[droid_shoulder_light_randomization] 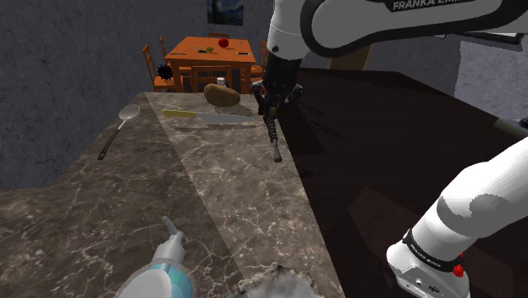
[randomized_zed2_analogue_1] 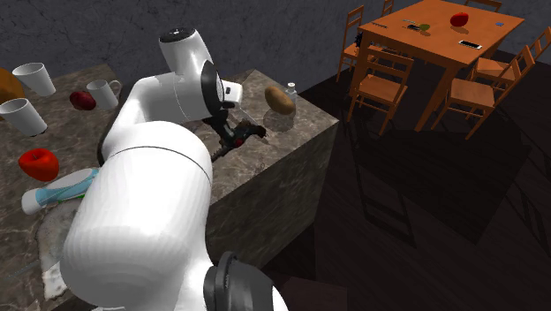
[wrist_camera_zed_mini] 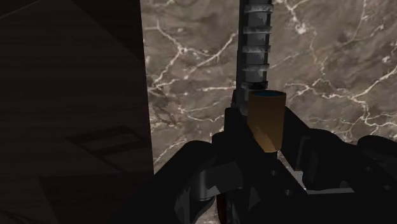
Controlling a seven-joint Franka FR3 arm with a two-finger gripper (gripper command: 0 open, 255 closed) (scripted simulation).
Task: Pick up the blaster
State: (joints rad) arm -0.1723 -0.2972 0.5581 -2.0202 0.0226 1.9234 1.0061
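The blaster point(droid_shoulder_light_randomization: 273, 138) is a long dark toy gun lying along the marble counter's point(droid_shoulder_light_randomization: 220, 186) edge, at the shoulder view's middle. My black gripper point(droid_shoulder_light_randomization: 271, 100) comes down on its rear end. In the second exterior view the blaster point(randomized_zed2_analogue_1: 237, 139) shows a red part and slants beside the arm. In the wrist view its ribbed barrel point(wrist_camera_zed_mini: 254, 44) runs away over the marble, and a tan block point(wrist_camera_zed_mini: 266, 119) sits on its body between my fingers point(wrist_camera_zed_mini: 194, 175), which clasp it. I cannot tell whether it rests on the counter or hangs just above it.
A potato point(droid_shoulder_light_randomization: 222, 95), a shaker point(droid_shoulder_light_randomization: 222, 81), a knife point(droid_shoulder_light_randomization: 216, 119) and a ladle point(droid_shoulder_light_randomization: 118, 127) lie further along the counter. A spray bottle point(droid_shoulder_light_randomization: 165, 262) lies near the front. Mugs point(randomized_zed2_analogue_1: 33, 78) and a red fruit point(randomized_zed2_analogue_1: 37, 163) sit behind the arm. The counter drops to a dark floor; an orange table point(randomized_zed2_analogue_1: 437, 40) with chairs stands beyond.
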